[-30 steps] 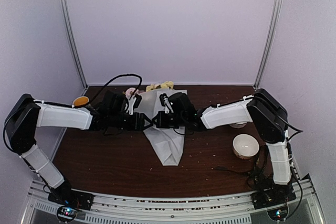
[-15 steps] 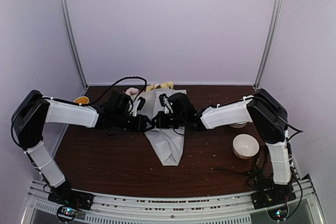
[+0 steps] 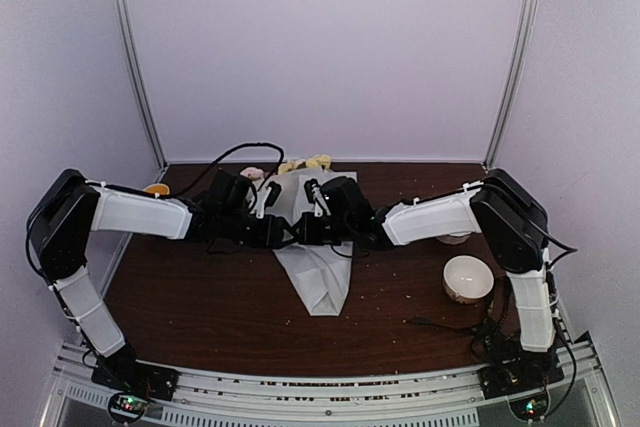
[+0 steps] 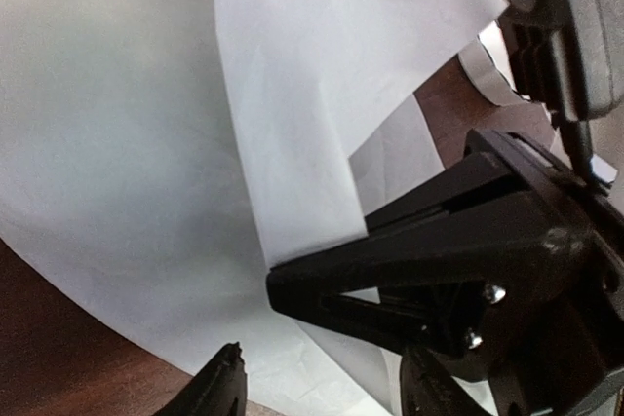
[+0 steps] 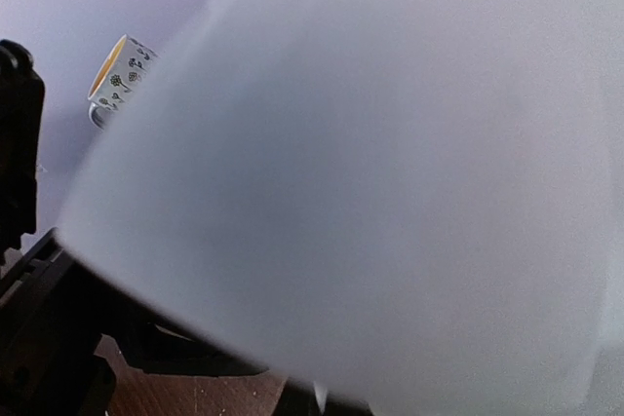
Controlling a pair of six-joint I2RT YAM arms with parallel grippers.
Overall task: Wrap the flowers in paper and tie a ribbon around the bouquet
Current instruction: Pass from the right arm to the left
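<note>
The paper [image 3: 318, 272] lies as a pale cone in the middle of the table, its narrow end toward me. Yellow and pink flowers [image 3: 305, 163] poke out at its far, wide end. My right gripper [image 3: 302, 230] is shut on a flap of the paper [image 4: 292, 114]; in the left wrist view its black fingers [image 4: 390, 270] pinch that edge. My left gripper [image 3: 281, 234] faces it from the left, almost touching. Its fingertips [image 4: 222, 382] stand apart over the sheet with nothing gripped. Paper [image 5: 370, 172] fills the right wrist view. The ribbon is out of view.
A white bowl [image 3: 468, 278] stands at the right, near the right arm. A second bowl [image 3: 455, 238] peeks out behind that arm. An orange-filled cup [image 3: 153, 189] sits at the back left and appears again as the patterned cup [image 5: 119, 80]. Metal posts rise at the rear corners.
My left arm has swung right, bringing its gripper up close to the right gripper at the paper's left edge. The right arm and the cone have stayed put.
</note>
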